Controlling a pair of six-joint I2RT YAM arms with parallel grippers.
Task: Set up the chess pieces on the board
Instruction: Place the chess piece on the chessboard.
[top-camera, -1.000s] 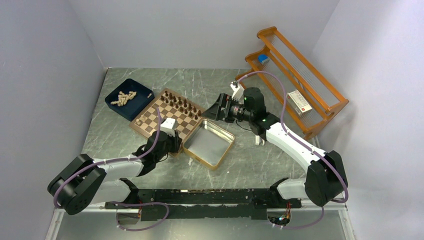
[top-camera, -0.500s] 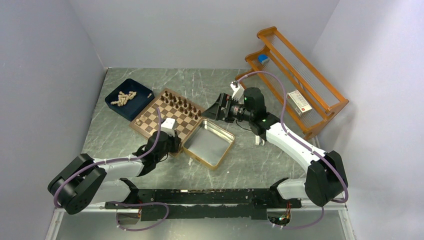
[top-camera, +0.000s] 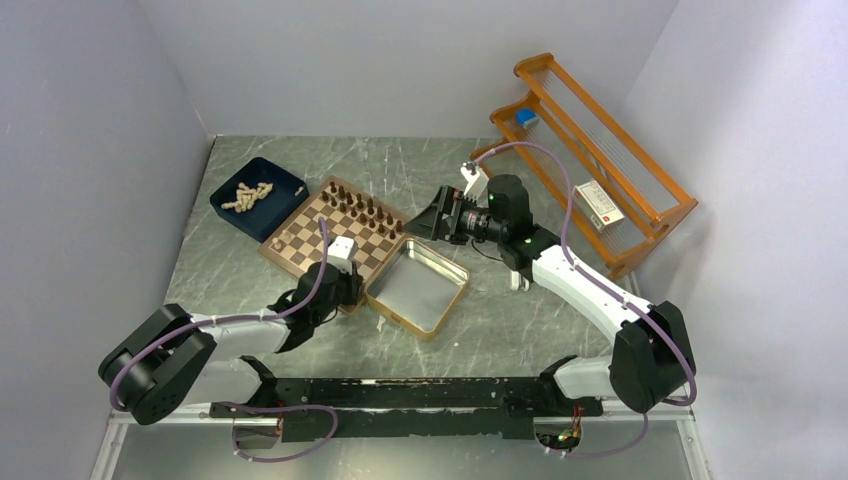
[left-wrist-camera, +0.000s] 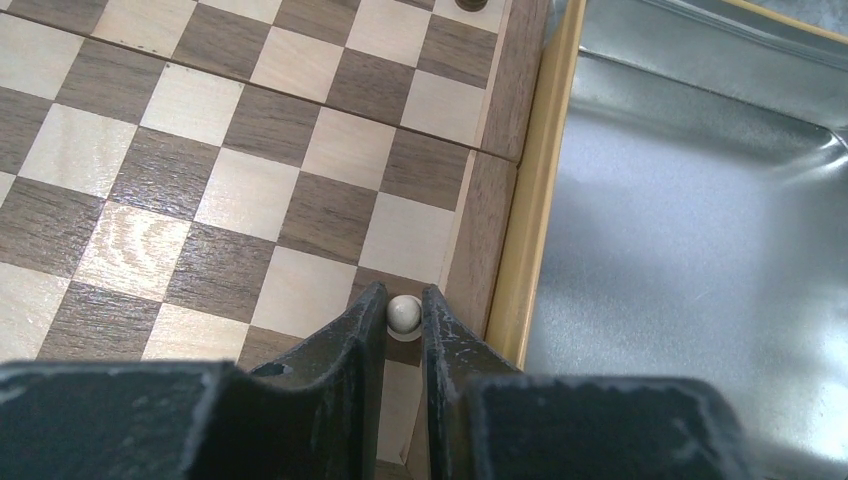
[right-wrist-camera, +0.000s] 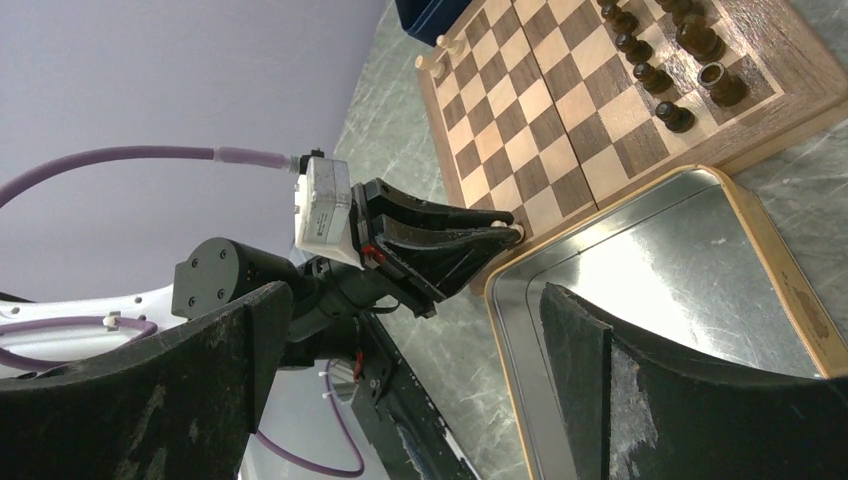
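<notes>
Pale chess pieces: lay heaped in navy tray, far left, awaiting placement.
Board: carried dark chess pieces along its far rows; near rows mostly unfilled.
Left gripper: jaws were drawn narrow on pale pawn, pinching its head over a rim-side square, judged to seat it upright.
Tin: sat just beside board's right rim.
Right gripper: was spread wide, held nothing, hung beyond tin, apparently leaving room.
</notes>
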